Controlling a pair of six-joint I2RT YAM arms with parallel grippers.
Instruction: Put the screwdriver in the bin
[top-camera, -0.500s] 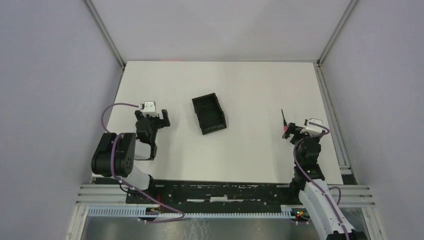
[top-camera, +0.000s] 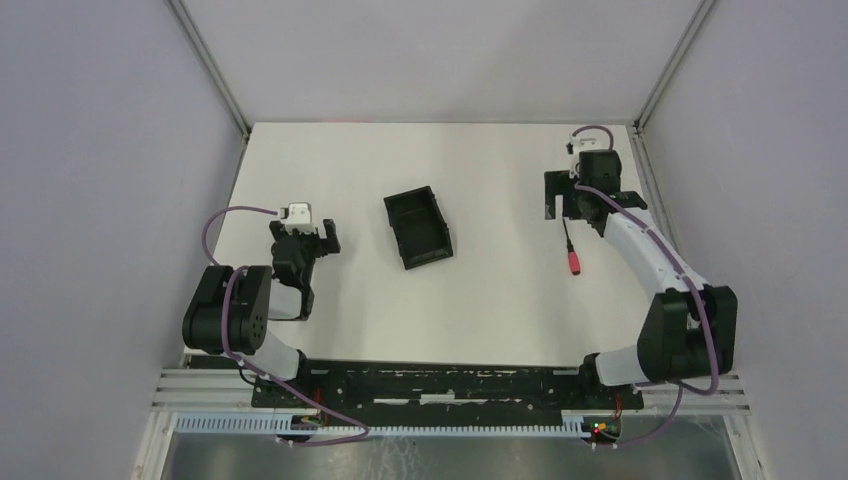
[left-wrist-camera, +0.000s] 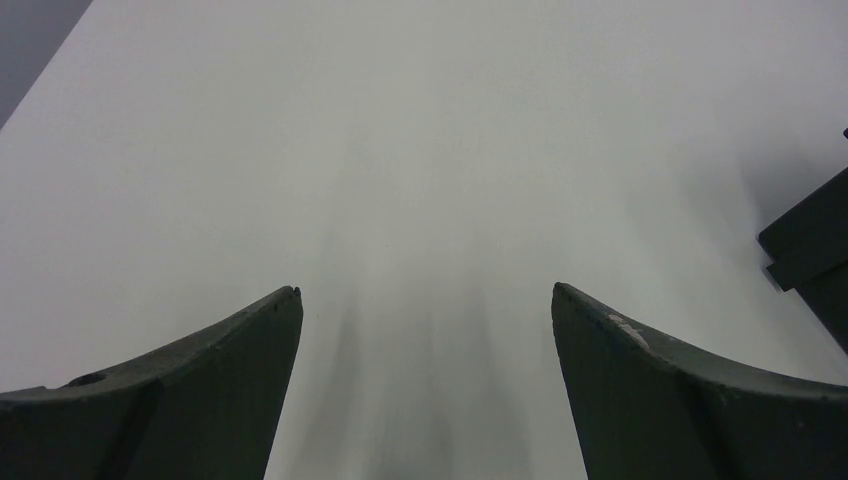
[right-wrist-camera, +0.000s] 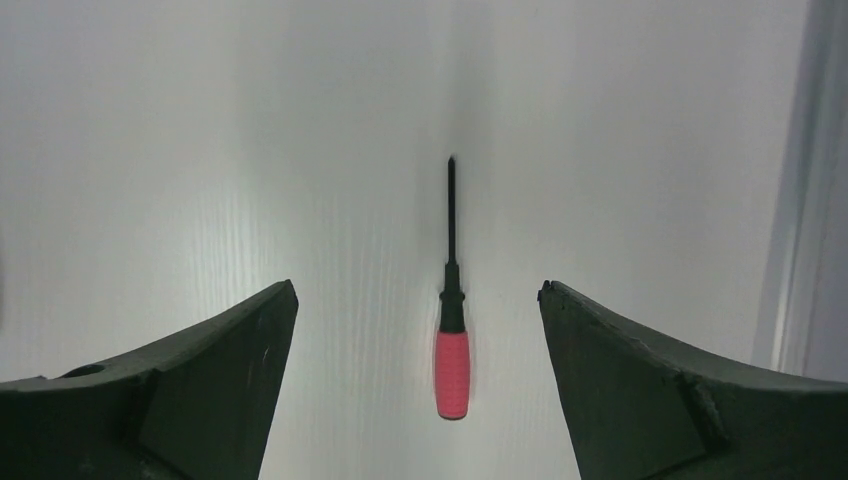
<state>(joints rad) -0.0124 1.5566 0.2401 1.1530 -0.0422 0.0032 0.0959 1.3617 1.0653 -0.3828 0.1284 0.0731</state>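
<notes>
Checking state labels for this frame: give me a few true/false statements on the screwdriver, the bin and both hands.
1. The screwdriver lies flat on the table, outside the bin. True.
2. The right hand is shut on the screwdriver. False: it is open, and the screwdriver lies ungripped on the table.
3. The bin holds nothing. True.
4. The left hand grips the bin. False: it is open and empty, and the bin stands apart from it.
5. The screwdriver's handle is blue. False: it is red.
</notes>
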